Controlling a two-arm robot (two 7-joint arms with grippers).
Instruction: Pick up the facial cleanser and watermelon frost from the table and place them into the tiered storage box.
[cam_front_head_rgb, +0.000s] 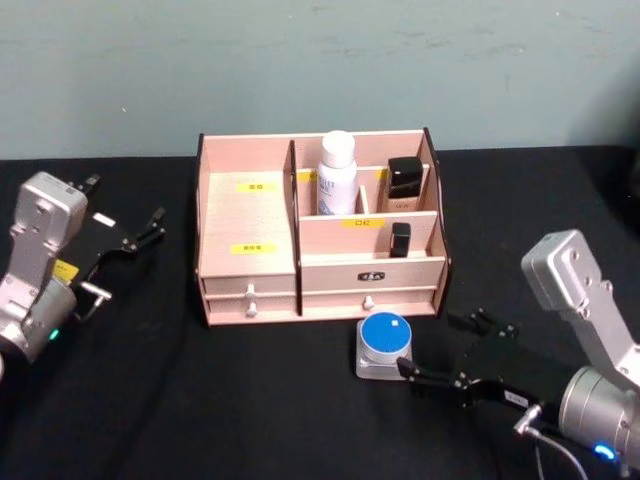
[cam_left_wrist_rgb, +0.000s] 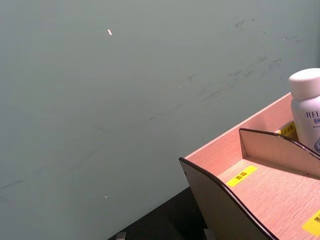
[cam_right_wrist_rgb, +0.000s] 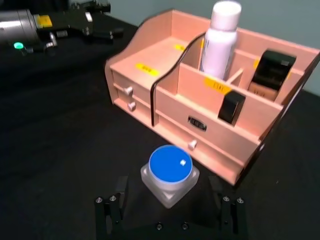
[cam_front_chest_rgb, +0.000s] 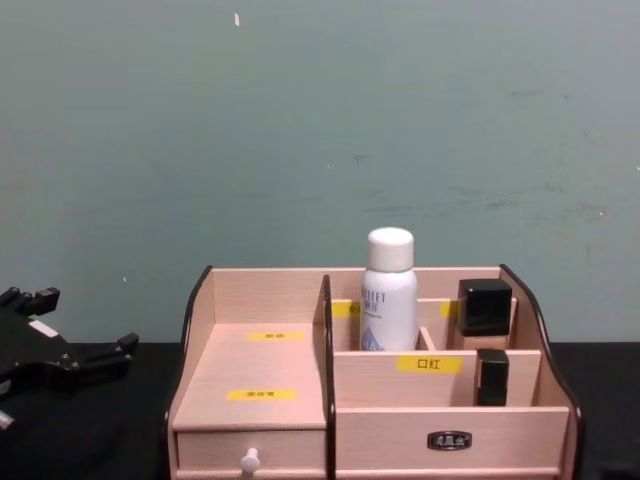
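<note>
One white bottle (cam_front_head_rgb: 337, 172) stands in a rear compartment of the box (cam_front_head_rgb: 250, 215), near two black-capped cosmetics (cam_front_head_rgb: 404, 180). One blue-lidded jar (cam_front_head_rgb: 384, 345) sits on the counter (cam_front_head_rgb: 200, 400) just before the box, at the gap of the right tool (cam_front_head_rgb: 440, 343), which is spread wide and empty. The left tool (cam_front_head_rgb: 128, 252), also open and empty, hangs left of the box.

Cleanser (cam_front_head_rgb: 337, 172) in box (cam_front_head_rgb: 247, 215) — frost (cam_front_head_rgb: 384, 346) in front

The black table (cam_front_head_rgb: 200, 400) carries the box (cam_front_head_rgb: 247, 215) toward its back. The blue-lidded jar (cam_front_head_rgb: 384, 342) stands on the table just in front of the box's right half.
</note>
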